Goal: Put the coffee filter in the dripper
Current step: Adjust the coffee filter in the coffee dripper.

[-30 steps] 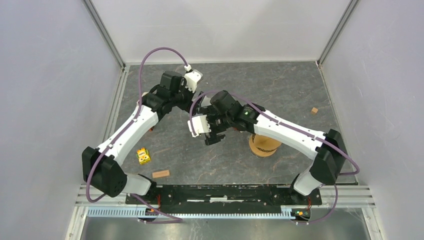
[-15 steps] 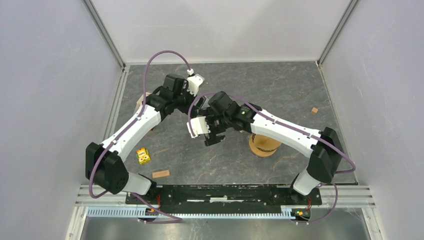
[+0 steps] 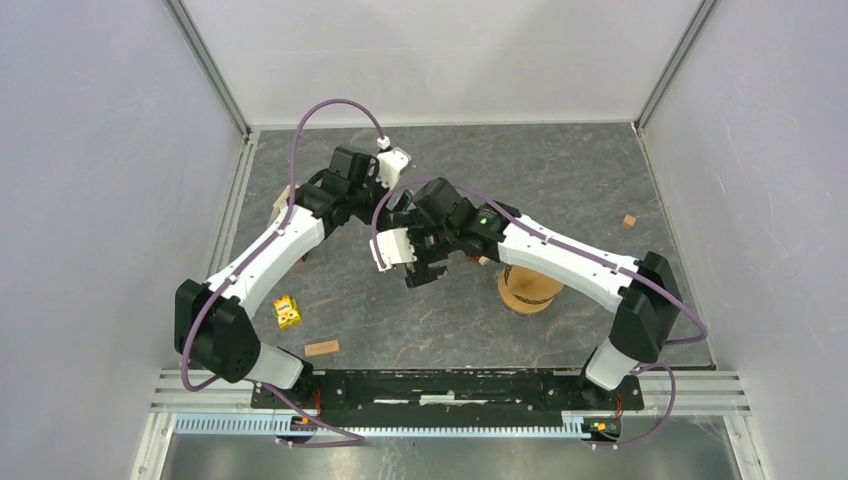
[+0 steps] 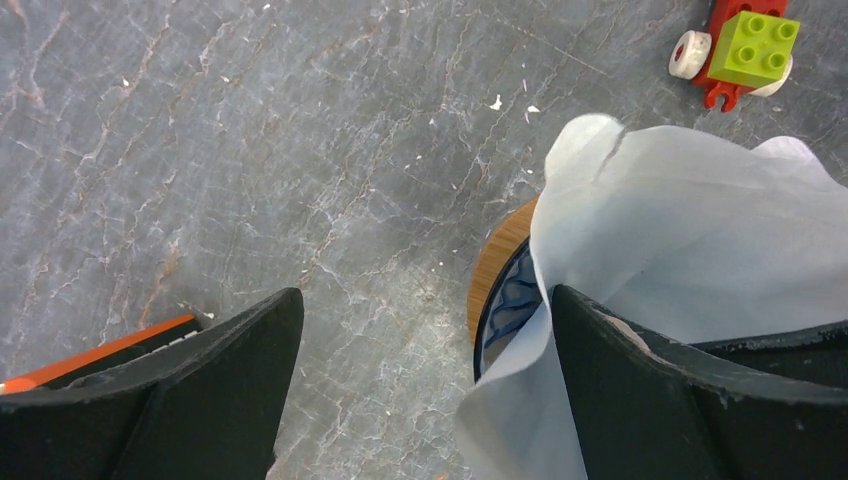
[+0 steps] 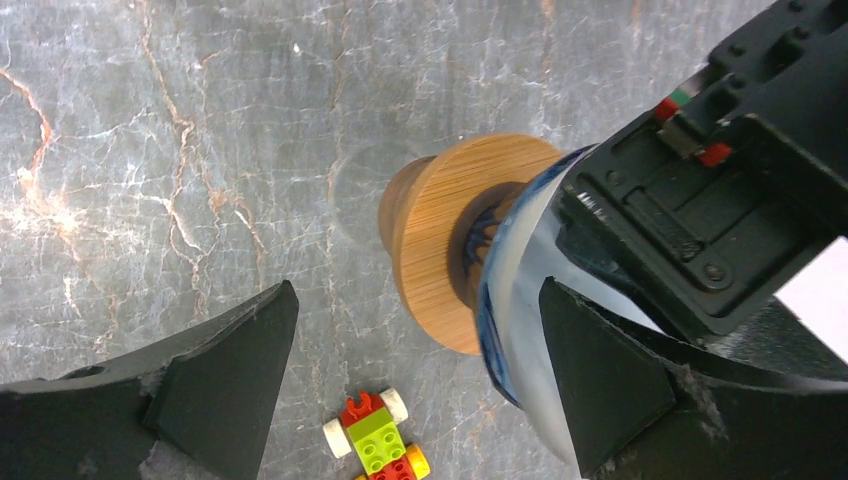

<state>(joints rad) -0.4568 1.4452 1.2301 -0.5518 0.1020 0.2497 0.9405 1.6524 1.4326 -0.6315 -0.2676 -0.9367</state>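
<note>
The white paper coffee filter point(image 4: 700, 220) stands crumpled in the dripper point(image 4: 505, 300), a blue-patterned white cone with a round wooden collar point(image 5: 440, 240). My left gripper point(image 4: 425, 300) is open and hangs right over it; its right finger point(image 4: 640, 400) rests against the filter's folded wall, while the left finger is over bare table. From the side, my right gripper point(image 5: 415, 290) is open too, with its right finger beside the dripper's wall point(image 5: 515, 300). In the top view both wrists point(image 3: 405, 215) meet mid-table and hide dripper and filter.
A small toy brick car point(image 5: 375, 440) lies on the table just beside the dripper. A round wooden stand point(image 3: 528, 290) sits under the right forearm. A yellow block point(image 3: 288, 312), a brown block point(image 3: 321, 348) and another small block point(image 3: 628, 221) lie farther off.
Both wrists have hardly shifted across the table; the left one has come down a little. Both sets of jaws have stayed wide apart.
</note>
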